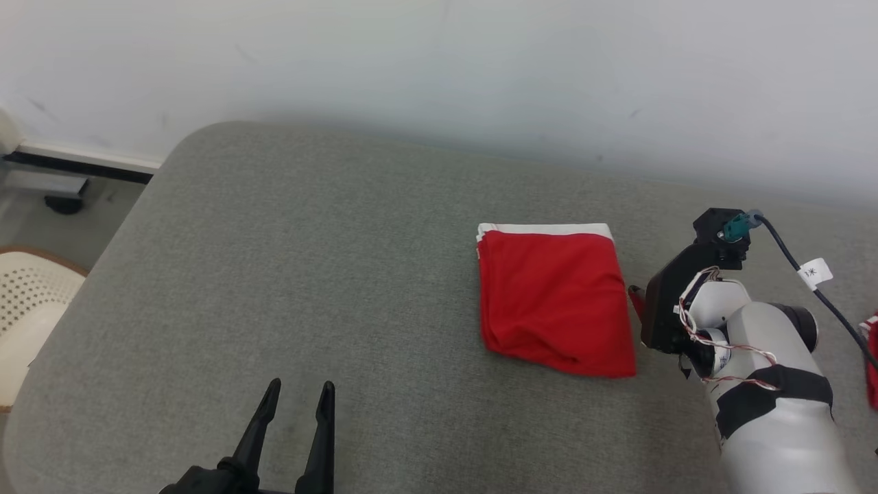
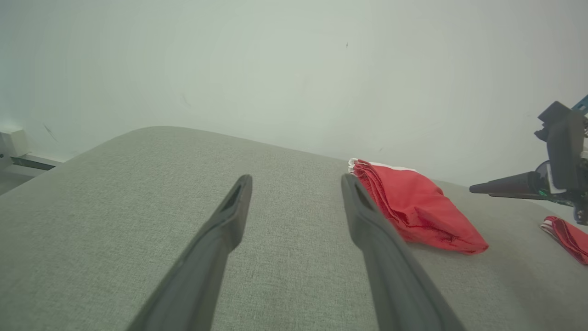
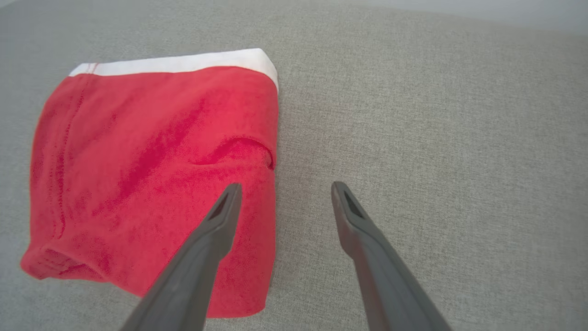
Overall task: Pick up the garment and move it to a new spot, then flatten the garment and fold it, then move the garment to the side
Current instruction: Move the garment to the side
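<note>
So the garment (image 1: 555, 302) is a pair of red shorts with a white waistband. It's folded into a chunky, roughly square packet and lies on the grey fabric-topped desk (image 1: 274, 274), right of the middle. The waistband edge faces the white wall (image 1: 439, 68), and the stacked layers show along the packet's left side. The near corner is a bit lumpy, not a crisp fold.

The right tool (image 3: 285, 186) is just off the garment's right edge with its two dark fingers spread wide and nothing between them. In the right wrist view, one finger (image 3: 216, 230) sits over the red cloth near the edge and the other is over bare grey fabric. From the left wrist view that tool (image 2: 480, 189) looks to be up off the desk, fingers pointing toward the shorts and not touching them. In the head view its fingers are mostly hidden behind the wrist block, so I can't get more from there. The pale forearm (image 1: 775, 384) comes in from the lower right, with a dark cable carrying a white tag (image 1: 816, 273).

The left tool (image 1: 300, 387) is well away from the shorts, down at the near edge of the desk. Its fingers are also spread and empty, pointing out across the bare grey top.

There's another bit of red cloth (image 1: 871, 363) with a white edge at the far right of the desk. A white perforated basket (image 1: 27, 309) stands off the left side.
</note>
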Controlling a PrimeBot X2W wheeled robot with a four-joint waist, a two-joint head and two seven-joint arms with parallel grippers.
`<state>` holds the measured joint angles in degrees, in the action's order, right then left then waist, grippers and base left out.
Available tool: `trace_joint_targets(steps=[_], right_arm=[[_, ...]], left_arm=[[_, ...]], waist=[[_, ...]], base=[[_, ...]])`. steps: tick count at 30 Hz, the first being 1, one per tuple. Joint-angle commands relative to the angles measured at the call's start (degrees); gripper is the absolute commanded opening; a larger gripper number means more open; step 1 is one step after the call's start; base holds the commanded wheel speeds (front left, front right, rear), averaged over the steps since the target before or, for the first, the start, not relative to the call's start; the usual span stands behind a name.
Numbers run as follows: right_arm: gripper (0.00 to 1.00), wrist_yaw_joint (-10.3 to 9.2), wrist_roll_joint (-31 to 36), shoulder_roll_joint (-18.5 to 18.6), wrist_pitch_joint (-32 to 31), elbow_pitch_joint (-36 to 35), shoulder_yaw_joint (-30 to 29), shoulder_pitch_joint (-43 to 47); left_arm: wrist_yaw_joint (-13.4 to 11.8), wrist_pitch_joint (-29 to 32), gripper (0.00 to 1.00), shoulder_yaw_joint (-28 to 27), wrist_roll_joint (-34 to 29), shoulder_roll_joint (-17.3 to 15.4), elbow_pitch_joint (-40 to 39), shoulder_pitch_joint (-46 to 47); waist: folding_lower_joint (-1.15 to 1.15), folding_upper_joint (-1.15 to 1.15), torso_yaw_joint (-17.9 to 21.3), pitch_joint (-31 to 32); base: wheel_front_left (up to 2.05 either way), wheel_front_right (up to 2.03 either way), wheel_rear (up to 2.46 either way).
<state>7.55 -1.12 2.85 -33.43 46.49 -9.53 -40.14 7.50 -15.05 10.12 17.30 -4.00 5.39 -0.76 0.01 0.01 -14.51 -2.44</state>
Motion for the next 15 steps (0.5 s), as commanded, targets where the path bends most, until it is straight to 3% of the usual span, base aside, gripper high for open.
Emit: trace_joint_targets(steps=[1, 8, 15], right_arm=[[1.0, -0.15, 2.41, 0.03, 0.66, 2.56, -2.09, -1.83], [1.0, -0.15, 12.19, 0.07, 2.91, 10.31, -11.66, -5.51], [1.0, -0.15, 17.07, -0.02, 5.92, 15.8, -15.77, -6.48]], left_arm=[[-0.07, -0.18, 1.0, 0.4, 0.43, 0.21, 0.21, 0.99], [-0.06, -0.18, 1.0, 1.58, 0.87, 0.45, -0.3, 2.02], [-0.06, -0.18, 1.0, 2.45, 1.07, 0.68, -0.41, 2.93]], waist=[[-0.01, -0.01, -4.17, -2.71], [-0.01, -0.01, -7.47, -5.29], [-0.01, -0.01, -8.7, -6.79]], base=[[0.0, 0.0, 0.0], [0.0, 0.0, 0.0], [0.0, 0.0, 0.0]])
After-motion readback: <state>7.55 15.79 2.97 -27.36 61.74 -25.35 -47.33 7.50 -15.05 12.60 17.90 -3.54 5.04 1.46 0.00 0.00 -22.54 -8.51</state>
